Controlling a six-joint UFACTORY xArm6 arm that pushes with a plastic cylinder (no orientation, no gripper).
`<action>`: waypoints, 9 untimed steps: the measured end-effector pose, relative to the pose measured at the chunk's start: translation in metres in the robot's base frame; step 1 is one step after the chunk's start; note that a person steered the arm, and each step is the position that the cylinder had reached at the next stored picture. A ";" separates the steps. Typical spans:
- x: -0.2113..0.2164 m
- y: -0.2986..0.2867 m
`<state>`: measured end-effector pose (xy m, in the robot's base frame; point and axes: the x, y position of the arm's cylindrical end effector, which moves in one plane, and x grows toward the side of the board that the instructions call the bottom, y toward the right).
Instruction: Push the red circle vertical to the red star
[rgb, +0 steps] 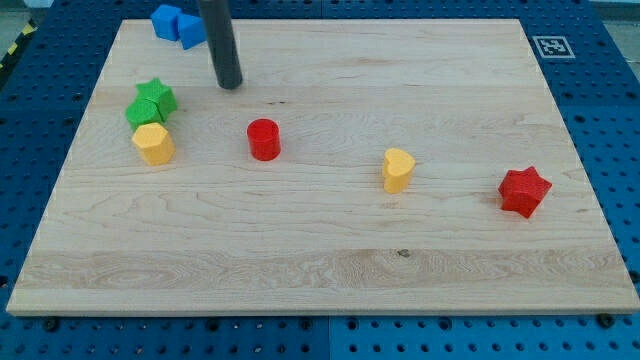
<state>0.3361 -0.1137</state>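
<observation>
The red circle (264, 139) stands on the wooden board left of the middle. The red star (525, 191) lies far off at the view's right, a little lower than the circle. My tip (231, 84) rests on the board above and slightly left of the red circle, a short gap away and not touching it.
A green star (157, 96) and a green block (143, 112) sit against a yellow hexagon (153, 143) at the left. Two blue blocks (177, 23) lie at the top left edge. A yellow heart (397, 169) stands between the circle and the star.
</observation>
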 end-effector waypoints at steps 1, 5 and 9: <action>0.046 -0.001; 0.080 0.120; 0.078 0.224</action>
<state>0.4138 0.1101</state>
